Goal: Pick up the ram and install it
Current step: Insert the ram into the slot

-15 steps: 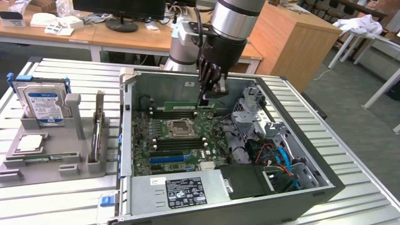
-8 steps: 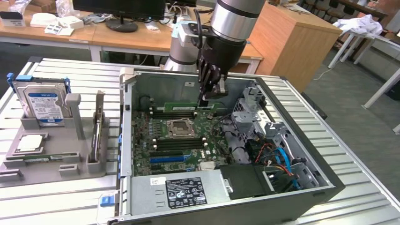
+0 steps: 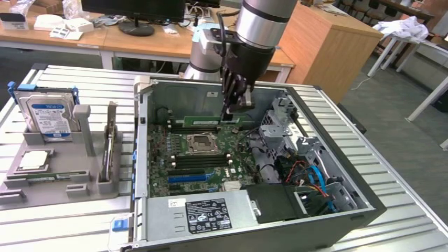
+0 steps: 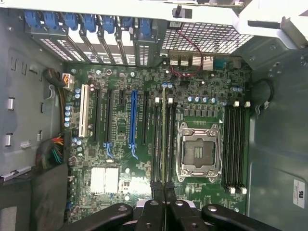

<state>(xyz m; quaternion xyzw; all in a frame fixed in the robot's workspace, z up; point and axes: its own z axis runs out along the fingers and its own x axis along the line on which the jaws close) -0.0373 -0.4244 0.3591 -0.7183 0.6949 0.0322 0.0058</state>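
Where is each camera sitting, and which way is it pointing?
Exterior view: off the arm, raised, angled down into the open computer case; the arm and gripper show.
Wrist view: on the wrist, facing straight down at the motherboard; the gripper shows, shut on the ram.
Both share: ram, motherboard, processor socket.

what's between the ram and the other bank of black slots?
The CPU socket in its metal frame lies between the ram and the other slot bank. The wrist view shows it best; the exterior view agrees.
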